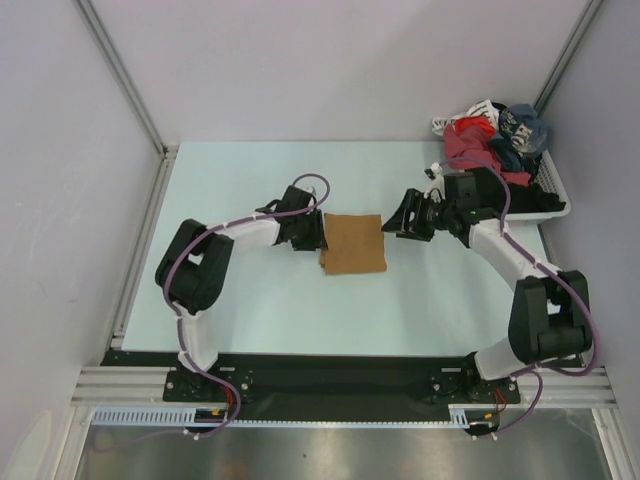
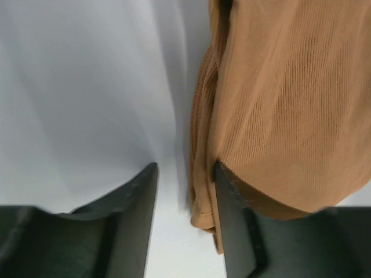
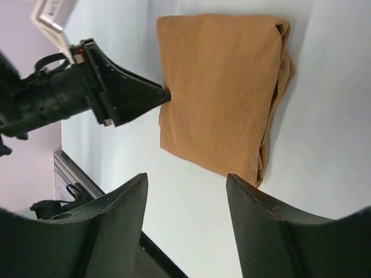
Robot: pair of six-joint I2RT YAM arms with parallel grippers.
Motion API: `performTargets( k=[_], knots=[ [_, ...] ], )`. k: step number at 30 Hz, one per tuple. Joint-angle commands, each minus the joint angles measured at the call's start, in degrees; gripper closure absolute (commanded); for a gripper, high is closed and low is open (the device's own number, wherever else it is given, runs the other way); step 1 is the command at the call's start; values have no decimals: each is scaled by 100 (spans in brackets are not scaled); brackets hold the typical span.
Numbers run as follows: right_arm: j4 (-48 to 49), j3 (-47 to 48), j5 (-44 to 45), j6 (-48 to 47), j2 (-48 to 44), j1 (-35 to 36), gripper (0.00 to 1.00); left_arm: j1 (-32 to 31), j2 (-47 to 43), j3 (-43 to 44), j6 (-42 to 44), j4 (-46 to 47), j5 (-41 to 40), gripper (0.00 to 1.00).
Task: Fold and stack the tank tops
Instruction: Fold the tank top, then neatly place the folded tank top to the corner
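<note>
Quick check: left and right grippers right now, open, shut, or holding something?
Left gripper: open, holding nothing; the edge of the folded tan tank top lies between the fingers.
Right gripper: open, empty, clear of the top.

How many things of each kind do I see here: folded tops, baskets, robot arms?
Folded tan tank top: 1
White basket, with a clothes heap I cannot count: 1
Robot arms: 2
Total: 4
</note>
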Motion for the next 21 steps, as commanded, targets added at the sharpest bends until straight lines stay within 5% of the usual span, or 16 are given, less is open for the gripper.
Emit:
performTargets(
  k=[1, 11, 14, 21],
  knots=[
    [-402, -22, 320, -247, -541, -29, 37, -45, 184, 382, 97, -155, -24, 56],
    [-421, -479, 365, -221, -981, -29, 37, -168, 272, 461, 18, -5, 161, 46],
    [-280, -620, 312, -134, -1025, -29, 37, -186, 412, 540, 9, -32, 170, 56],
    [-323, -699, 373, -142, -1148, -20, 37, 7, 378, 418, -114, -6, 170, 100]
  ],
)
